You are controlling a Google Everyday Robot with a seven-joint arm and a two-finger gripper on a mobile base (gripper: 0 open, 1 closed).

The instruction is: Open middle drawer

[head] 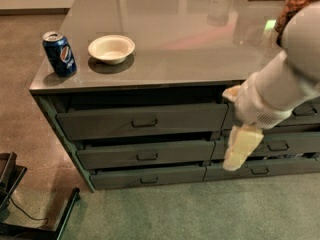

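The middle drawer (145,153) is the medium-height dark grey-green front in the left column of the cabinet, with a small dark loop handle (147,157) at its centre. It sits between a taller-fronted drawer (142,120) above and a slimmer one (148,177) below. All three stand slightly ajar. My gripper (239,150), cream-coloured and pointing down, hangs in front of the right column of drawers. It is just right of the middle drawer's right end and well right of its handle, touching nothing that I can see.
On the grey cabinet top (190,39) stand a blue Pepsi can (59,53) and a white bowl (111,49) at the left, and a jar (296,4) at the far right. My arm (285,79) covers part of the right drawers (278,146). Black frame legs (20,204) lie on the floor at lower left.
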